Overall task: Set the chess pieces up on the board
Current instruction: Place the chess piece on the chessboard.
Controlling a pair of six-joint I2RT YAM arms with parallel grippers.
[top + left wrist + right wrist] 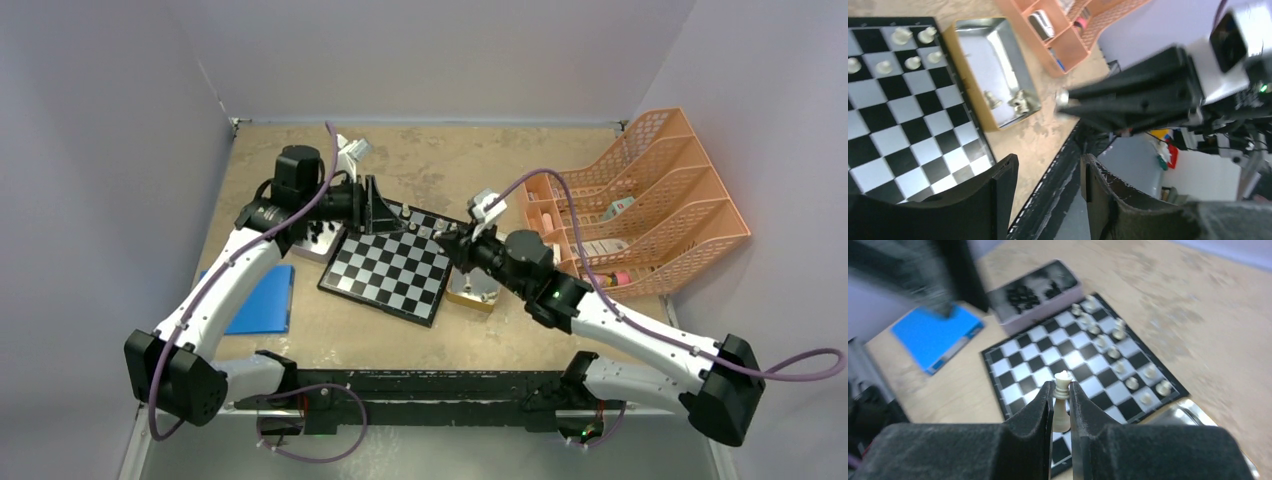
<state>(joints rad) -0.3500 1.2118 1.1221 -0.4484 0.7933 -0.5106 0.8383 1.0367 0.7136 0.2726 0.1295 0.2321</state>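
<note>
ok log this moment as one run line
right gripper: shut on white piece over board | left gripper: open, empty | other white pieces: several on board

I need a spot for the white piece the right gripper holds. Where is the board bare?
The board is bare across its middle and near rows, up to the white pieces. Those crowd the two far rows, between the tray of black pieces and the silver tray.

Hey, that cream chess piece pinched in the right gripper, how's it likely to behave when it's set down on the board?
Probably tippy: the cream chess piece looks tall and slender over a small base. Likely rigid and light, since the right gripper holds it upright in a narrow pinch.
</note>
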